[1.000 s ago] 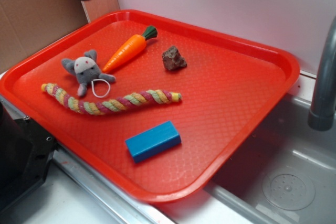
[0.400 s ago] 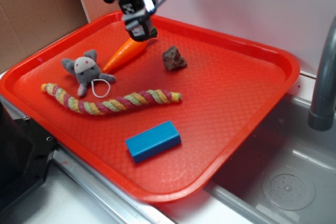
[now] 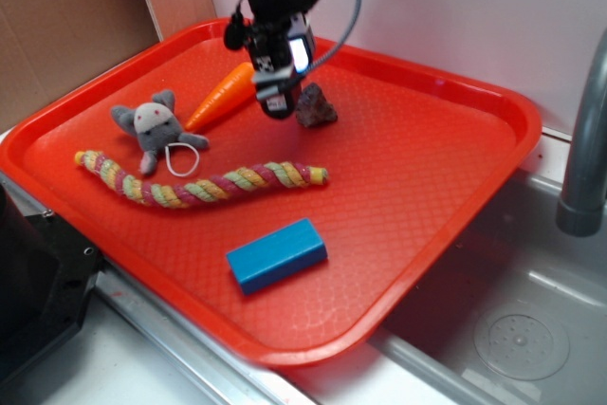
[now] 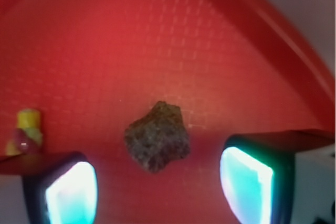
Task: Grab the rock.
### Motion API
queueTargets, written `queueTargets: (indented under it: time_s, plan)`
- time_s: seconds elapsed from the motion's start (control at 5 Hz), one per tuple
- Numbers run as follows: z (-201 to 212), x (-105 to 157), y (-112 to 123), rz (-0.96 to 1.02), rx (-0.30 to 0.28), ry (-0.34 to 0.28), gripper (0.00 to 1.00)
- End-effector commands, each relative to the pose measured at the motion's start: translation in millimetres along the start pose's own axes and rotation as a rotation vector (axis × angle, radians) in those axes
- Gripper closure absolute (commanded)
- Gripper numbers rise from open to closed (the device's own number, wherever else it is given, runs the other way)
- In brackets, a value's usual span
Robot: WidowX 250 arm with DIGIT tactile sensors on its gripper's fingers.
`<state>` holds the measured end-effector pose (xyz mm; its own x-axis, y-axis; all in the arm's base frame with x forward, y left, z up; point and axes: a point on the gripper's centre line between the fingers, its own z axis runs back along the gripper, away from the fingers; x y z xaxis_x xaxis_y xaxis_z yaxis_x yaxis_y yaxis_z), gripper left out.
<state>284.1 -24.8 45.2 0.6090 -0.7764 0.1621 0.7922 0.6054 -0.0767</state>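
Note:
The rock (image 3: 316,106) is a small dark brown jagged lump lying on the red tray (image 3: 427,177), toward its back. In the wrist view the rock (image 4: 156,136) sits just ahead of the gap between my two fingers. My gripper (image 3: 278,101) hangs just left of the rock, above the tray, partly covering the carrot's green end. Seen from the wrist, the gripper (image 4: 157,184) is open, its glowing pads (image 4: 71,192) wide apart with nothing between them. The rock is not touched.
An orange toy carrot (image 3: 220,97) lies left of the rock. A grey plush mouse (image 3: 154,128), a braided rope toy (image 3: 199,182) and a blue block (image 3: 276,254) share the tray. A sink basin (image 3: 517,329) and faucet (image 3: 583,139) are at right. Cardboard (image 3: 66,16) stands behind left.
The arm has come in from the upper left, passing over the carrot's top, and now hangs lower beside the rock. The objects on the tray have not moved.

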Motion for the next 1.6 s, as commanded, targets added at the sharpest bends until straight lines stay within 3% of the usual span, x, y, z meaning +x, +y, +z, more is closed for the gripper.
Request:
queueTargets:
  time_s: [0.0, 0.2, 0.4, 0.6, 0.8, 1.0, 1.4]
  plan:
    - [-11, 16, -15, -0.049, 0.034, 0.05, 0.62]
    - [-18, 18, -17, -0.035, 0.05, 0.086, 1.0]
    - [-19, 18, -15, -0.014, 0.046, 0.092, 1.0]
    - [-1, 10, -7, 0.156, 0.034, 0.092, 1.0]
    - [37, 4, -13, 0.398, 0.085, 0.034, 1.0]
    - [70, 5, -21, 0.65, 0.089, 0.04, 1.0]
    - [130, -7, -38, 0.989, 0.109, -0.026, 1.0]
